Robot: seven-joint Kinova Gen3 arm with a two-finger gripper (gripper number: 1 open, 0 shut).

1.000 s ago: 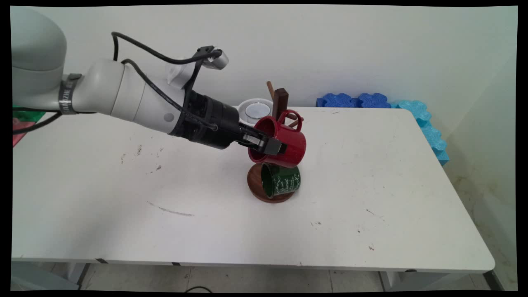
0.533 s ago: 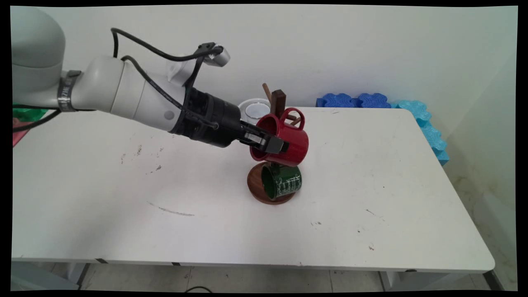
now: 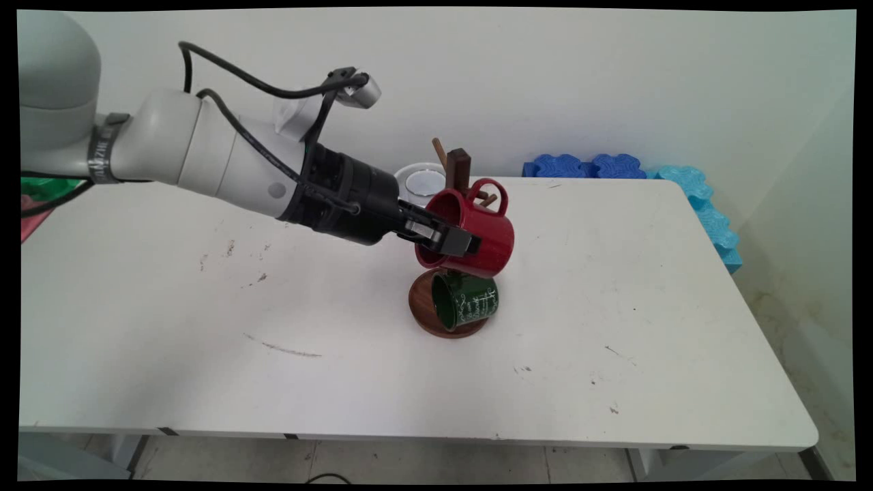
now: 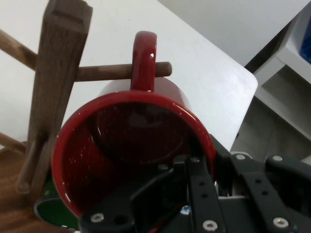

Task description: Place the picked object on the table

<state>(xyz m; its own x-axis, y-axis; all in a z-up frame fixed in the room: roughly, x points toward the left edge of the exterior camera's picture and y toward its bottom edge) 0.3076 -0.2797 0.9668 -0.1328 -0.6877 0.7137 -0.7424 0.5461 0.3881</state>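
My gripper (image 3: pixel 455 242) is shut on the rim of a red mug (image 3: pixel 477 235), held on its side in the air with its mouth toward the arm. In the hand view the red mug (image 4: pixel 136 145) fills the middle, and its handle (image 4: pixel 144 58) crosses a peg (image 4: pixel 112 72) of the wooden mug tree (image 4: pixel 56 73). The mug tree's post (image 3: pixel 458 170) rises just behind the mug. Below it a green mug (image 3: pixel 467 303) hangs over the tree's round wooden base (image 3: pixel 426 310).
A white bowl-like dish (image 3: pixel 417 181) stands behind the mug tree near the table's far edge. Blue foam blocks (image 3: pixel 590 166) line the far right corner and right side. The white table (image 3: pixel 614 327) has scuff marks.
The gripper with the red mug has moved slightly right and up, bringing the mug's handle farther out along the tree's peg. The mug tree and green mug rocked a little.
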